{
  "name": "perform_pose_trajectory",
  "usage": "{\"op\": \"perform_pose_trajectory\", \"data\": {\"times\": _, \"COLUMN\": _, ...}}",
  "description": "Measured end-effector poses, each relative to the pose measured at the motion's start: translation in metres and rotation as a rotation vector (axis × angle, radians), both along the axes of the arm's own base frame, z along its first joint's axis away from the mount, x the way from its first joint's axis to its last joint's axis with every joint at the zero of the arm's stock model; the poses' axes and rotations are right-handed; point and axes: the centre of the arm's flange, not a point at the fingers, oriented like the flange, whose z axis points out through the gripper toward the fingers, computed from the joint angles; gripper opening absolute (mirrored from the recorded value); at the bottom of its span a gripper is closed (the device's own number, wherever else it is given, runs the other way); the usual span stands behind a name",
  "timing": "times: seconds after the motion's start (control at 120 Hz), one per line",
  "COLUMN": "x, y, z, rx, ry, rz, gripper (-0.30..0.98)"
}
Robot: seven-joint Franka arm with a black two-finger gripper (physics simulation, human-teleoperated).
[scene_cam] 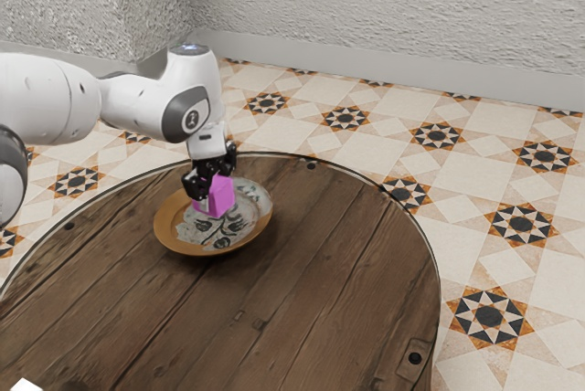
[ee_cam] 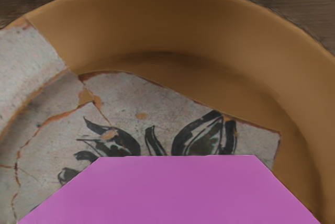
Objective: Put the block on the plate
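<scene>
In the exterior view, the gripper (scene_cam: pixel 216 194) points down over the plate (scene_cam: pixel 171 228), its jaws apart by the width of the block (scene_cam: pixel 222 198) and closed on it from two sides. The block sits between the fingers, inside the plate's rim as seen from there; whether its underside touches the plate I cannot tell. In the wrist view, the block lies just under the hand, with the plate's patterned face beyond it. The plate rests on the table (scene_cam: pixel 302 290).
</scene>
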Motion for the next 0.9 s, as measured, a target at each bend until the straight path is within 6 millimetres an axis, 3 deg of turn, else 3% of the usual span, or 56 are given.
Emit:
{"op": "perform_pose_trajectory", "data": {"times": 0.183, "x": 0.009, "y": 0.012, "z": -0.040, "rx": 0.008, "ry": -0.022, "rz": 0.009, "gripper": 0.41}}
{"op": "perform_pose_trajectory", "data": {"times": 0.367, "x": 0.013, "y": 0.011, "z": -0.037, "rx": 0.005, "ry": -0.060, "rz": 0.008, "gripper": 0.55}}
{"op": "perform_pose_trajectory", "data": {"times": 0.533, "x": 0.007, "y": 0.002, "z": 0.022, "rx": -0.018, "ry": -0.100, "rz": 0.037, "gripper": 0.62}}
{"op": "perform_pose_trajectory", "data": {"times": 0.667, "x": -0.006, "y": -0.032, "z": 0.096, "rx": -0.058, "ry": -0.087, "rz": 0.099, "gripper": 0.65}}
{"op": "perform_pose_trajectory", "data": {"times": 0.792, "x": -0.022, "y": -0.045, "z": 0.155, "rx": -0.066, "ry": -0.071, "rz": 0.172, "gripper": 0.67}}
{"op": "perform_pose_trajectory", "data": {"times": 0.9, "x": -0.038, "y": -0.046, "z": 0.188, "rx": -0.069, "ry": -0.053, "rz": 0.238, "gripper": 0.68}}
